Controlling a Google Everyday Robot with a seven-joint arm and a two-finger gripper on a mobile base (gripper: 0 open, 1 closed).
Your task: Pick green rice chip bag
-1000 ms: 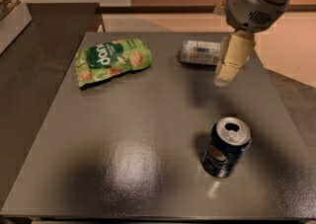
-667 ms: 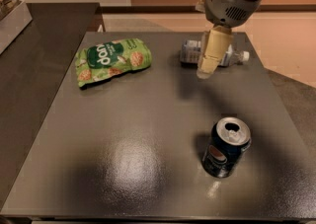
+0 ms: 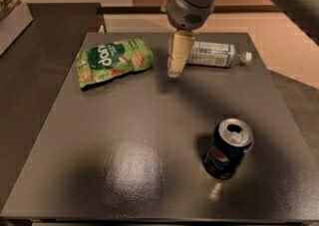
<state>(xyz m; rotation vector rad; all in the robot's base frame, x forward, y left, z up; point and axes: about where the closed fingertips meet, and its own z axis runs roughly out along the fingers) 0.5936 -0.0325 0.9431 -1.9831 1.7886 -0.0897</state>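
Surface (image 3: 124,140): dark; green rice chip bag (image 3: 114,60) lies rear-left.
Tool (image 3: 175,69): hovers near the bag's right end; you cannot tell its grip.
Next: shift left; descend over the bag's middle.

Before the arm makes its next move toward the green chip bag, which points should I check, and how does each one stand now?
1. Green rice chip bag visible, lying flat on the table: ok.
2. Gripper above the bag: not ok; it hangs between the bag and the water bottle.
3. Path from gripper to bag free: ok, only bare table between them.
4. Bottle and soda can apart from the bag: ok.
5. Height of gripper over the table: cannot tell.
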